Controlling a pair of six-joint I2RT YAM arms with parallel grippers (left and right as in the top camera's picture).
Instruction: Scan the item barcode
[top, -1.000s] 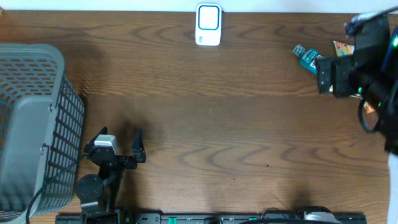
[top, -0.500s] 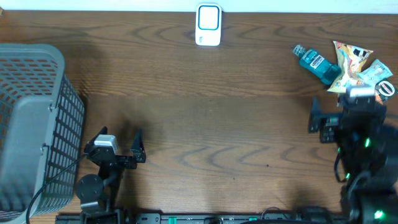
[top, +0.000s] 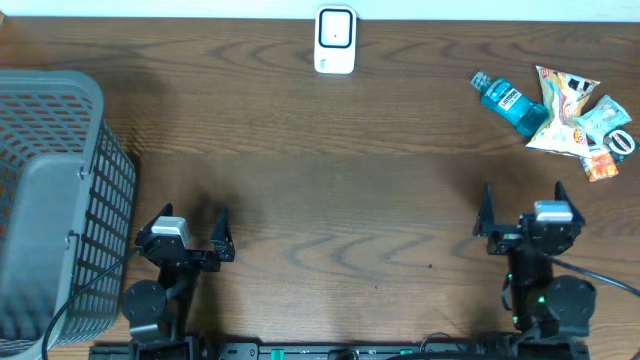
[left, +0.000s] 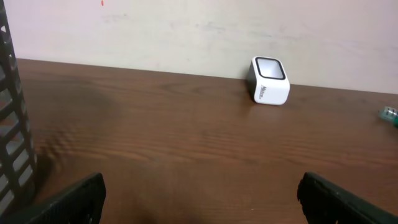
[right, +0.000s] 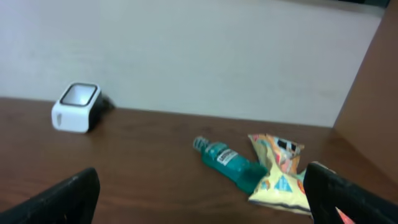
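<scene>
overhead, items: a teal bottle, a yellow snack bag and small packets lie in a touching pile at 2 o'clock on the table, none of them held.
overhead, scanner: the white barcode scanner stands at 12 o'clock against the far edge, well apart from the pile.
overhead, right gripper: at 4 o'clock, fingers wide, nothing between them.
overhead, left gripper: at 7 o'clock, fingers wide and empty, just beside the grey mesh basket at 9 o'clock.
overhead, advice: the right arm is nearer the pile, so it likely should pick; the bottle at the pile's edge looks the easiest to take without dragging the bags.
left wrist, view: scanner at 1 o'clock with its window tilted up; both fingertips show at the lower corners, spread wide.
left wrist, surface: dark wood-grain table, bare, meeting a plain pale wall.
right wrist, view: bottle lying on its side at 5 o'clock, touching the snack bag; scanner at 9 o'clock.
right wrist, advice: grip across the bottle's body and leave its label uncovered, so the barcode can face the scanner window; where the barcode sits cannot be told from here.
</scene>
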